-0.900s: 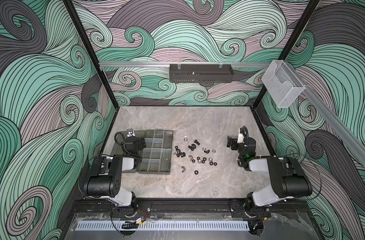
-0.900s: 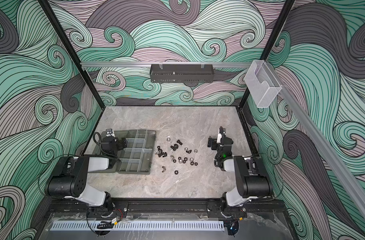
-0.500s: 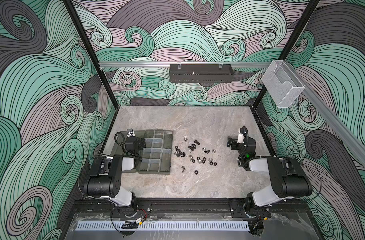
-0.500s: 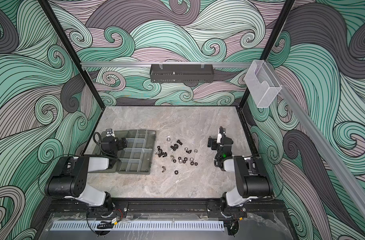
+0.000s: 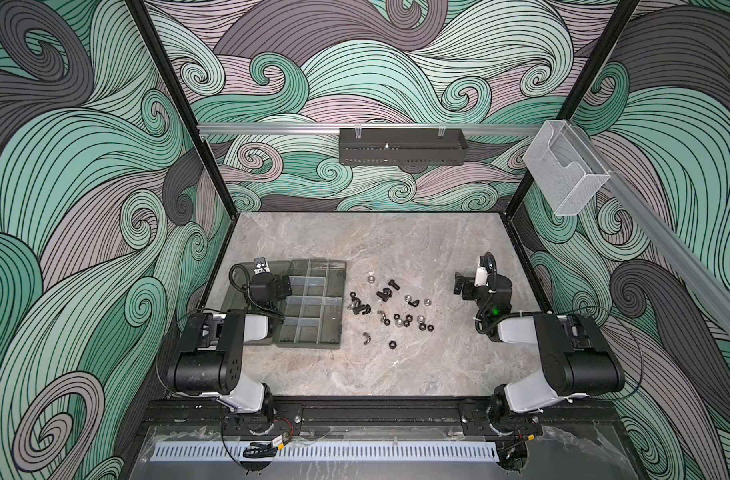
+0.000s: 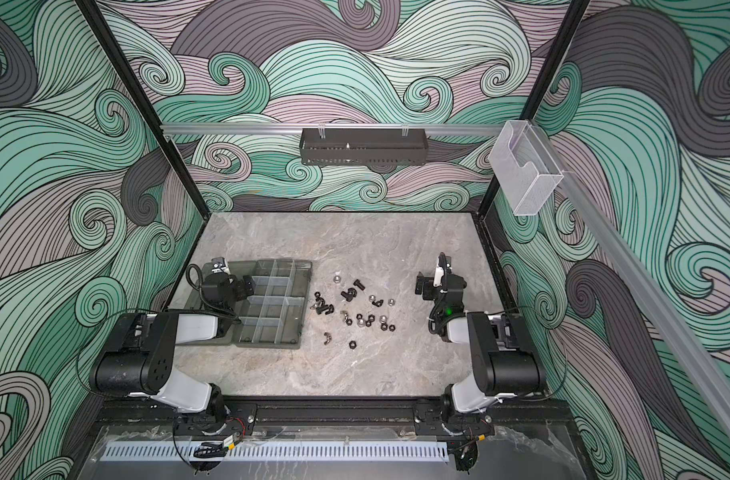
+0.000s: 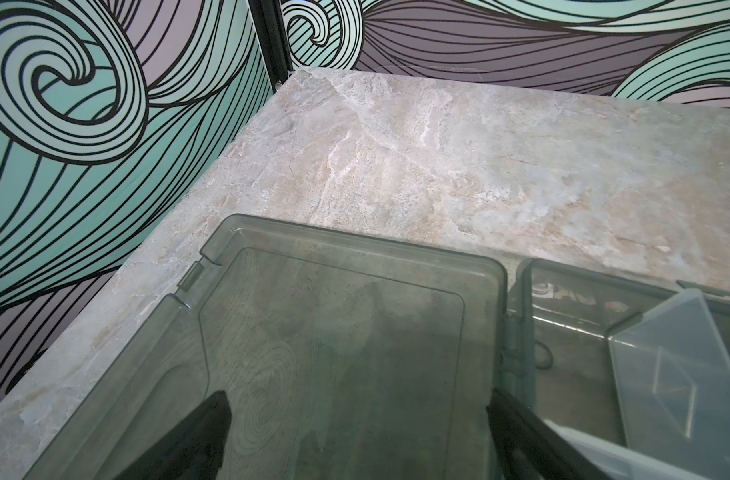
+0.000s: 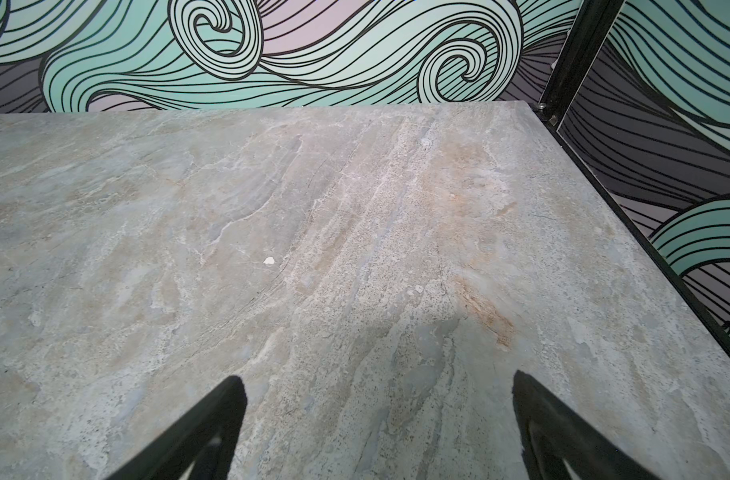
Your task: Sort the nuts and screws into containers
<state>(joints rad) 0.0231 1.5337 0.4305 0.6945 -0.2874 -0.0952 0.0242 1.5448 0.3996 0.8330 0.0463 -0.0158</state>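
The screws and nuts lie scattered, black and silver, on the stone table in both top views. Left of them sits the open grey-green organizer; its containers look empty. Its lid lies flat to the left. My left gripper hovers open over the lid near the hinge, holding nothing. My right gripper is open over bare table, right of the pile.
A black perforated tray hangs on the back wall. A white wire-mesh holder is mounted on the right rail. Patterned walls stand close on three sides of the table.
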